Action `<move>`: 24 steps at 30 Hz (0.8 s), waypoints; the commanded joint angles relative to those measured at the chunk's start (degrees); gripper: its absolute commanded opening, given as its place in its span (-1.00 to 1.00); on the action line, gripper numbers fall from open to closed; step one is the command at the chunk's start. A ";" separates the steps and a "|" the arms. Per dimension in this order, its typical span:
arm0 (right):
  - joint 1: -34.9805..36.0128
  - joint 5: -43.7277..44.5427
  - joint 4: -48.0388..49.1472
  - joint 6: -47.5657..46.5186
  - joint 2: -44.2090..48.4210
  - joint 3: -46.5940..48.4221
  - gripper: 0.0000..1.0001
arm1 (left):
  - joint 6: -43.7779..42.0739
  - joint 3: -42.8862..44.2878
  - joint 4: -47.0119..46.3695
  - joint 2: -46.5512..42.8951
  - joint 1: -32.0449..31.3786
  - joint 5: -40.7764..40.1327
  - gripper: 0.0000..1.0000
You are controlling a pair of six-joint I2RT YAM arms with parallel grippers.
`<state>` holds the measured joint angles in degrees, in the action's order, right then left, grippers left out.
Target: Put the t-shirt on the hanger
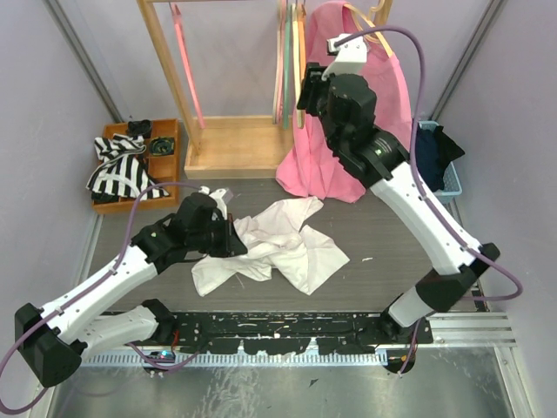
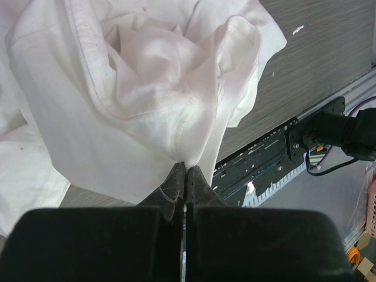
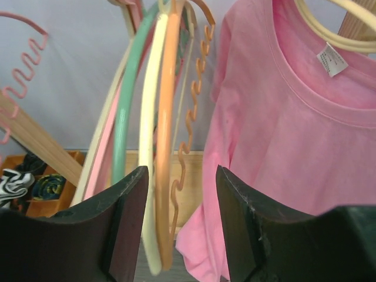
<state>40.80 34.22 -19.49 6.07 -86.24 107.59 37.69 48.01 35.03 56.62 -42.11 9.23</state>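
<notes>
The white t-shirt [image 1: 291,248] lies crumpled on the grey table in front of the arms. My left gripper [image 1: 235,239] is shut on a fold of it, and the left wrist view shows the cloth [image 2: 147,88] pinched at the tips of that gripper [image 2: 186,168], bunched up above them. My right gripper [image 1: 305,94] is raised at the rack and stands open [image 3: 182,173]. The orange hanger [image 3: 166,135] hangs edge-on between its fingers, nearer the left one, and neither finger visibly touches it. Its hook is out of view.
A cream hanger [image 3: 151,147] hangs right beside the orange one, with green [image 3: 124,123] and pink ones further left. A pink t-shirt [image 1: 348,122] hangs at the right of the wooden rack [image 1: 231,144]. A tray with striped cloth [image 1: 122,165] sits back left, a blue basket [image 1: 451,174] at right.
</notes>
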 commanded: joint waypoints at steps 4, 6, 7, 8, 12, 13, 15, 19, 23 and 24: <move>-6.01 -9.16 1.05 2.46 -6.44 10.46 0.04 | -1.66 -1.78 -1.89 0.38 -0.17 2.76 -1.00; -7.69 -11.91 0.20 4.22 -7.61 11.56 0.01 | -2.17 -1.77 -2.15 1.01 -0.01 2.57 -1.00; -8.22 -12.84 -0.47 4.70 -8.19 12.30 0.00 | -2.46 -1.70 -2.23 1.25 -0.03 2.48 -1.00; -8.73 -13.67 -1.21 5.16 -8.74 13.00 -0.01 | -2.65 -1.61 -2.26 1.44 0.00 2.38 -1.00; -9.73 -15.45 -2.24 6.07 -9.64 13.48 -0.01 | -2.88 -1.88 -2.66 1.52 0.30 2.37 -1.00; -9.93 -15.57 -2.28 6.19 -9.72 13.35 -0.02 | -2.87 -1.93 -2.76 1.42 0.40 2.37 -1.00; -10.19 -16.16 -2.35 6.44 -9.66 13.14 -0.01 | -2.86 -2.04 -2.65 1.19 0.45 2.32 -1.00; -10.25 -18.36 -1.91 6.80 -9.27 12.95 0.01 | -2.85 -2.38 -2.33 0.67 0.89 2.08 -1.00; -10.29 -19.68 -1.48 7.32 -8.55 12.58 0.03 | -3.47 -1.75 -1.00 0.28 1.10 1.53 -1.00; -10.24 -19.90 -1.31 7.44 -8.33 12.42 0.03 | -3.69 -1.62 -0.60 0.03 1.09 1.27 -1.00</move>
<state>30.61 16.73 -22.81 12.43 -96.05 118.63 35.55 46.59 34.57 58.11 -41.39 10.63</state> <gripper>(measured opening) 0.511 0.013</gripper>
